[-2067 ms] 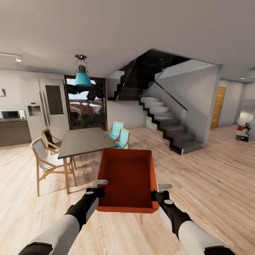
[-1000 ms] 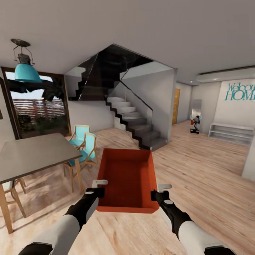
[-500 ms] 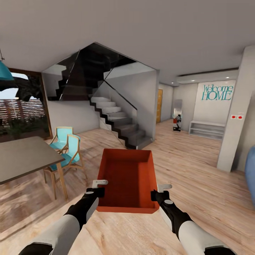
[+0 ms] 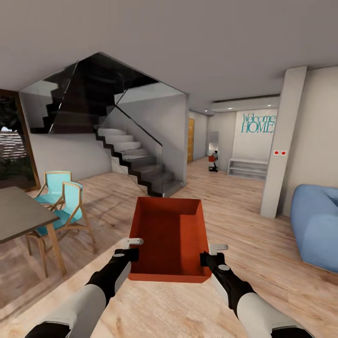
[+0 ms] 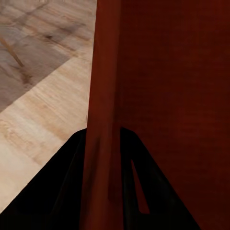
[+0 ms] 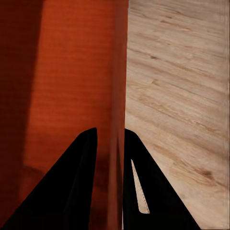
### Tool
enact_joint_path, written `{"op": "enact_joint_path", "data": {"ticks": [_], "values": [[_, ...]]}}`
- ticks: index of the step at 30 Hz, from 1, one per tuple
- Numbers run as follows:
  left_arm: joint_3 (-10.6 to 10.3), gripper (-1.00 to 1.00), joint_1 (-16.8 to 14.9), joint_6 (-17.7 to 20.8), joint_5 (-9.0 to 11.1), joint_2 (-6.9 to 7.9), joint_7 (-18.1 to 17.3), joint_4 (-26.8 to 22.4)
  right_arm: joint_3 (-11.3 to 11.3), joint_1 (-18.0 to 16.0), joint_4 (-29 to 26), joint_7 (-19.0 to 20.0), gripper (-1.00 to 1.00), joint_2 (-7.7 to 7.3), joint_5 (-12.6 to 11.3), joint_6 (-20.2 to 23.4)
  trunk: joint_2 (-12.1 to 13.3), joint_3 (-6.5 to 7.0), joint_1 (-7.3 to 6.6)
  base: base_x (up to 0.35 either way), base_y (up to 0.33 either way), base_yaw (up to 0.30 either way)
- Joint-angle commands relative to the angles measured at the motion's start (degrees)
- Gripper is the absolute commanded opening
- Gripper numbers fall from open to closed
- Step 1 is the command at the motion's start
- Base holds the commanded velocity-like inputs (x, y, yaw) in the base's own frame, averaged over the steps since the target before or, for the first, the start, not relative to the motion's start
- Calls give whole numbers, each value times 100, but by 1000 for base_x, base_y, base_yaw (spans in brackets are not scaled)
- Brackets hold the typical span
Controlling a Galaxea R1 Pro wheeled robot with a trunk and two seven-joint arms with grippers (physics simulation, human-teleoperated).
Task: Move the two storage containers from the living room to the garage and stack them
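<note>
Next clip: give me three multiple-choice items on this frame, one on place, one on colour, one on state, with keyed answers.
1. The storage container is: A on the dining table; B held between both end effectors; C on the stairs.
2. The armchair at the right is: A blue; B green; C black.
3. The left end effector is: A open, clear of everything; B shut on the container's wall; C resting on the floor.

B: the right end effector and the left one pinch opposite walls.
A: pale blue upholstery.
B: the wrist view shows fingers astride the wall.

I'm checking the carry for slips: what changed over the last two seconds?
Only the view swung right: the staircase slid leftward, and a blue sofa came in. The storage container stayed level, with the left pincer and right pincer still clamped on its side walls.
</note>
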Motion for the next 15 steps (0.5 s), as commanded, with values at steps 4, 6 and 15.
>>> {"op": "enact_joint_path", "data": {"ticks": [4,6,15], "values": [[450,-100,-3,-358,-87,146,64,-27,-85,-5,15,-40,-100,-10,-37,-17,-6,-8,0,0,0,-287],[450,-100,-3,-358,-87,148,64,-34,-85,-5,15,-40,-100,-11,-37,-17,-6,-8,0,0,0,-286],[450,-100,-3,-358,-87,141,64,-25,-86,-5,15,-40,-100,-18,-37,-25,-6,-8,0,0,0,-286]]}}
